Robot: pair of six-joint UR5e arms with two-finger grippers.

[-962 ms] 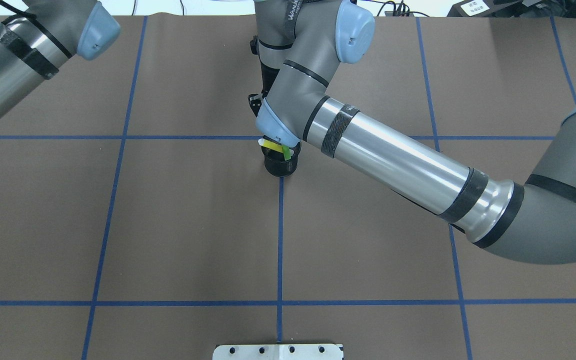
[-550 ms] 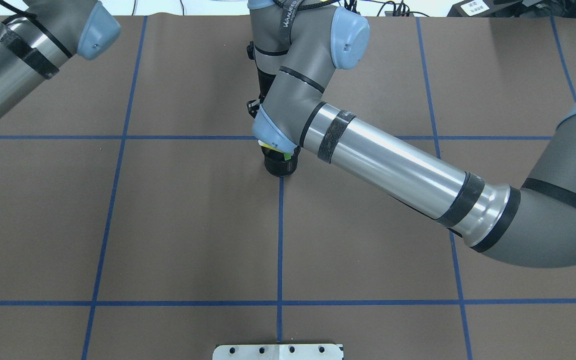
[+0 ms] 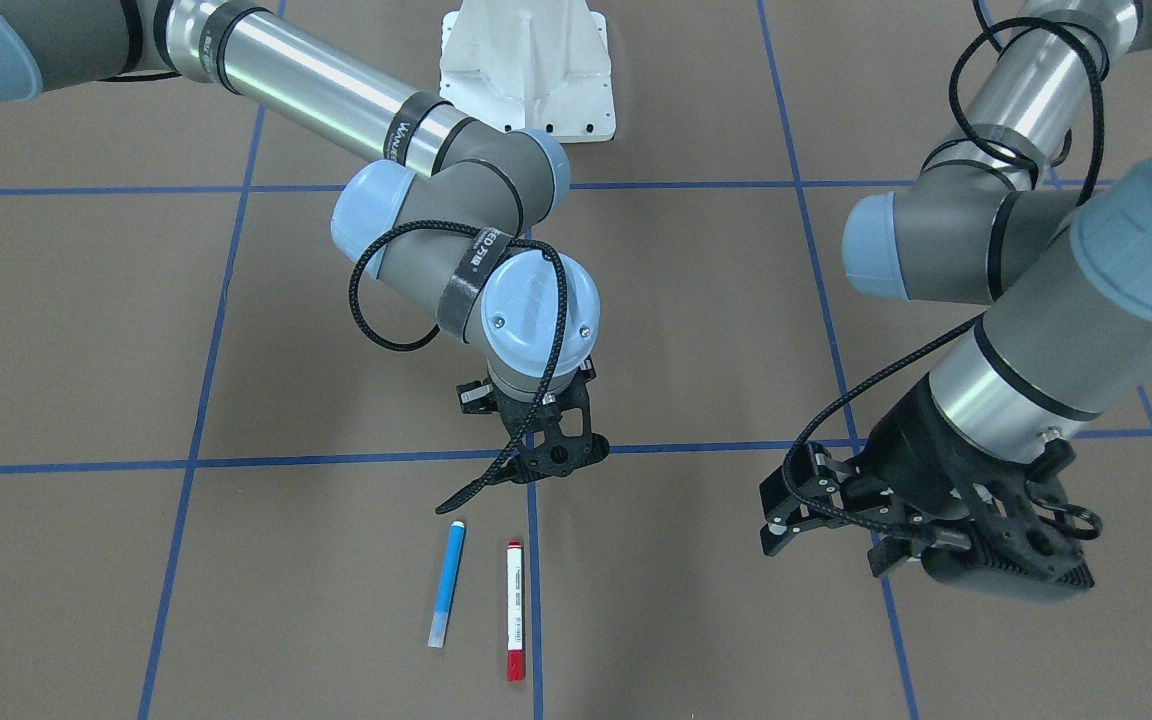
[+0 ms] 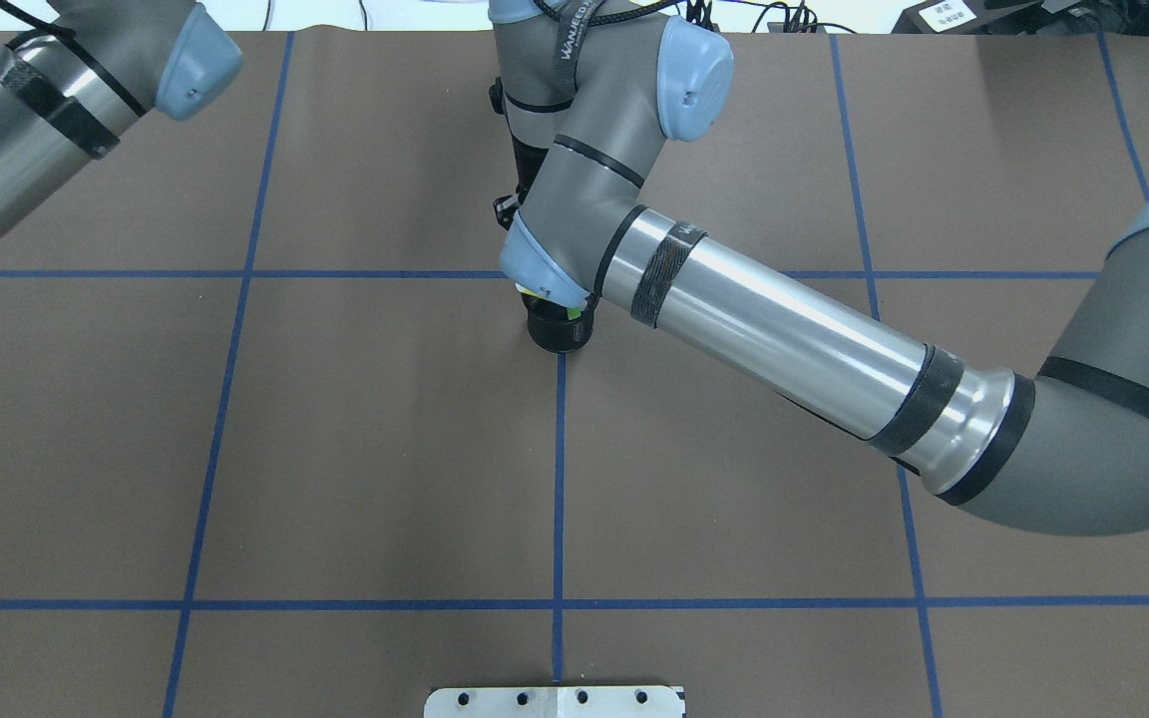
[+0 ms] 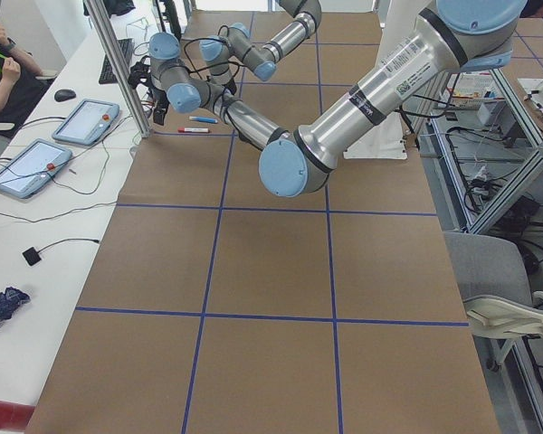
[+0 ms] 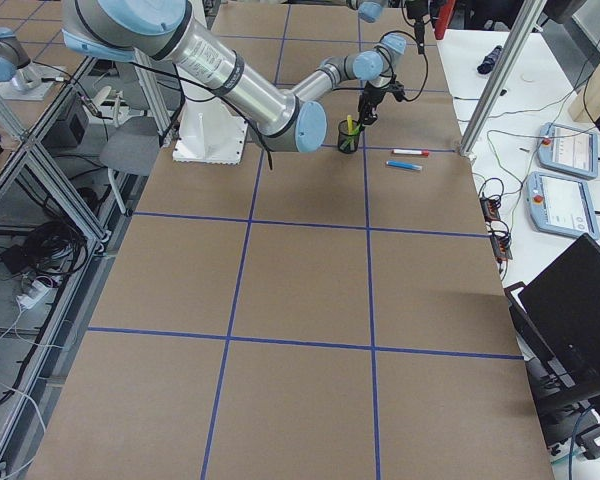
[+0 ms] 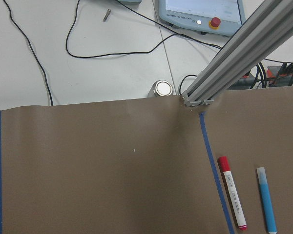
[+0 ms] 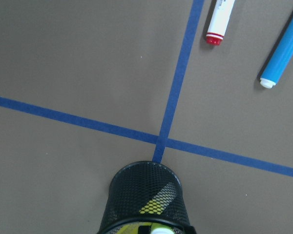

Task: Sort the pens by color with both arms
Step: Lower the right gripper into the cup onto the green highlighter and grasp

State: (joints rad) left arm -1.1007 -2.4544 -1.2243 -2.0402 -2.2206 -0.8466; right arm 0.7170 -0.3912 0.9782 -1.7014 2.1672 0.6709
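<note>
Two slim pens lay flat on the brown paper-covered bench, side by side but not touching: a blue plastic pen and a white pen with red ends. A yellow pen stood in the small black mesh cup; a green one could not be made out for sure. The right arm's tool hung right over the cup, and I could not tell if it was open or closed. The left arm's tool hung well off to the side, looking open and empty. The pens were likely light, stiff and smooth, so they could roll. A pinch across the middle should hold best.
</note>
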